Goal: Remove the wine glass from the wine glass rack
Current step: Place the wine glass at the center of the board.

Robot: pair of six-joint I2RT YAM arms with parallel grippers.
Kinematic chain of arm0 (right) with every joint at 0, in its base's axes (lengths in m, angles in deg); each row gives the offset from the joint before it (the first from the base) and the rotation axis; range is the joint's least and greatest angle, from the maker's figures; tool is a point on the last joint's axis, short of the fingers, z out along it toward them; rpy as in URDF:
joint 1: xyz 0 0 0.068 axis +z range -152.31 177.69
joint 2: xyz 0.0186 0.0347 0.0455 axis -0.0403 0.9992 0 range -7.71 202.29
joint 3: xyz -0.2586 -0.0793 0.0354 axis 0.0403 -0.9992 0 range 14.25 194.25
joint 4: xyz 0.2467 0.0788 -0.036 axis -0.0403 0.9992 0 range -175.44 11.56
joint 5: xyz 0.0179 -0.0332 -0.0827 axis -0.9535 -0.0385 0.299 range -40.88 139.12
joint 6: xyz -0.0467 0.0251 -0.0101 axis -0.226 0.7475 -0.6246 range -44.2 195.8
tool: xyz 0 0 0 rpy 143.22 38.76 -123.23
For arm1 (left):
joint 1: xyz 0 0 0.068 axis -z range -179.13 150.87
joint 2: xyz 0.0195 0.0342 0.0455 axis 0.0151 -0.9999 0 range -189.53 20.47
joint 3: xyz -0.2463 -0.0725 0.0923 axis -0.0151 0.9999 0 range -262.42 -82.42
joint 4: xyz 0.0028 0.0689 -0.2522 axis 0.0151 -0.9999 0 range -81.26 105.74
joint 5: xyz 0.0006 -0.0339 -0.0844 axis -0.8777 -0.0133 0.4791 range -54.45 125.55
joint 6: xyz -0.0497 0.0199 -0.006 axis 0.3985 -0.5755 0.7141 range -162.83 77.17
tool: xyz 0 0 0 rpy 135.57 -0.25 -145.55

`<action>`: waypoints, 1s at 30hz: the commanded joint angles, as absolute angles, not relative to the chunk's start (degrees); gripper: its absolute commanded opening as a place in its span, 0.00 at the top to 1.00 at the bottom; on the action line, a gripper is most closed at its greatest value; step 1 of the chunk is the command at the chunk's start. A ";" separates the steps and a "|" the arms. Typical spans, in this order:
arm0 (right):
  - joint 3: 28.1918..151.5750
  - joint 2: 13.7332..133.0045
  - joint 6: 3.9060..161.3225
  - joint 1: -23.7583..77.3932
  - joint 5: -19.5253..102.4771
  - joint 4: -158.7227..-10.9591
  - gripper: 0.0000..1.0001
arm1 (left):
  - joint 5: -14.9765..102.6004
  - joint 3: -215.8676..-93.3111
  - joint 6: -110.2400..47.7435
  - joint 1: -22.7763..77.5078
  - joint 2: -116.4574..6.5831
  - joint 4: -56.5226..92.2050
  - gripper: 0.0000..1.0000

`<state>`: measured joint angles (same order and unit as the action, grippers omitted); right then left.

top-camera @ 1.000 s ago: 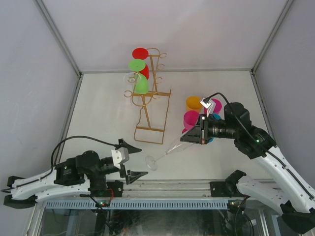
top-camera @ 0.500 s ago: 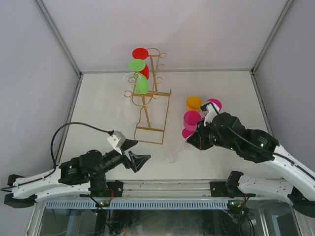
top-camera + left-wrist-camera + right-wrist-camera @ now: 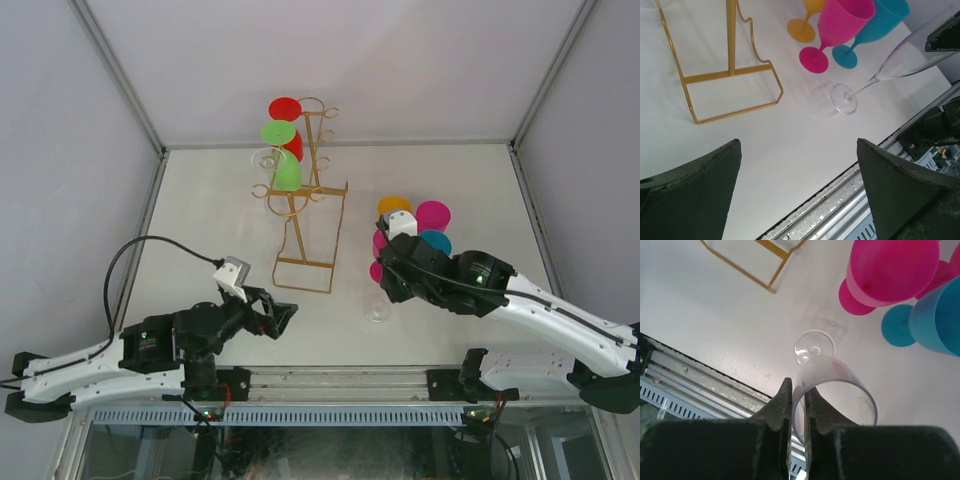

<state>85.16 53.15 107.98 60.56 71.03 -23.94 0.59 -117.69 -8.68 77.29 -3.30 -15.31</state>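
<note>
I've swung the wine glass (image 3: pixel 840 385) nearly upright, right gripper (image 3: pixel 797 400) clenched on its rim, foot low beside the pink glasses (image 3: pixel 890 270), well apart from the wine glass rack (image 3: pixel 731 40); left gripper (image 3: pixel 278 314) gapes empty; set-down remains.

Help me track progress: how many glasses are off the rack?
5: orange glass, two pink glasses, teal glass clustered right of the rack; clear glass in the right gripper. The arm may hide more.

The wine glass rack (image 3: pixel 731 40) stands mid-surface (image 3: pixel 790 150); the wine glass (image 3: pixel 900 65) is right of its base, in front of the goblets (image 3: pixel 845 20).
</note>
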 commanded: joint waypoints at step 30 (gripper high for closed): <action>85.09 66.10 100.92 49.00 66.75 -31.98 1.00 | 17.45 -126.28 -4.07 54.39 -3.67 -23.59 0.00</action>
